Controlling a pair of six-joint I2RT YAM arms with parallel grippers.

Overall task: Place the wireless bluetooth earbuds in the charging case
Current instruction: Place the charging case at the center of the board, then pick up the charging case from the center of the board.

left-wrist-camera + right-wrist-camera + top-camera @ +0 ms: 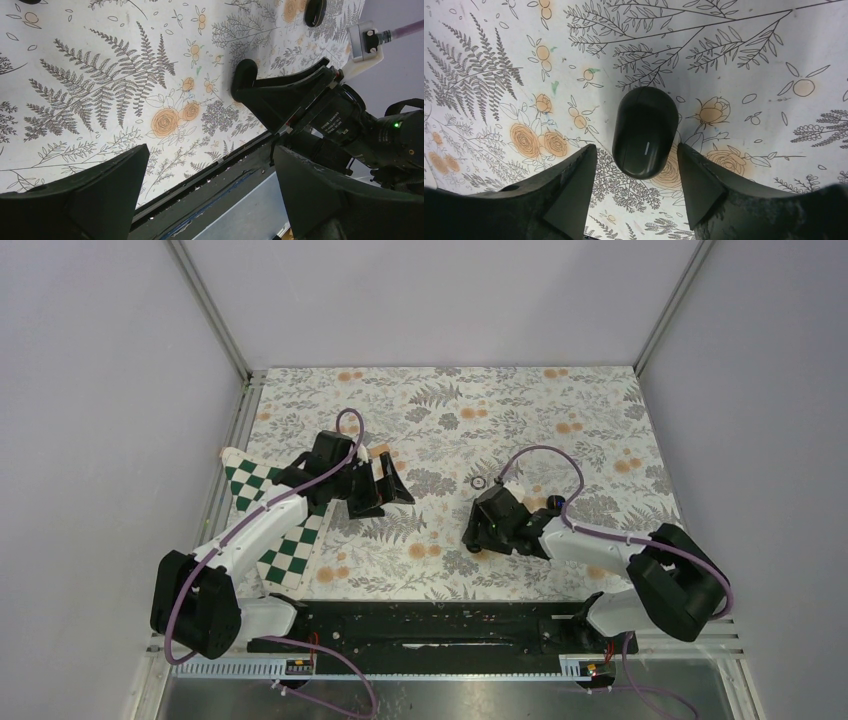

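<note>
The charging case (644, 127) lay flat on the flowered table (774, 55) with its lid shut, between the fingers of the right gripper (634, 152); those jaws stood released, a clear gap on one side and barely any on the other, gripping nothing; the left gripper (210, 150) hung wide apart and empty, well off to the left; the step in hand looked like work on the case itself, since neither arm held a bud; the next move would likely call for a square, gentle pinch across the case's narrow sides, as its smooth rounded shell could slip out; counted: one case, two grippers, one thin ring (481, 482), one chequered cloth (250, 485); of the earbuds none could be made out for certain; one dark oval (315, 11) at the left wrist view's top edge was too unclear to name
</note>
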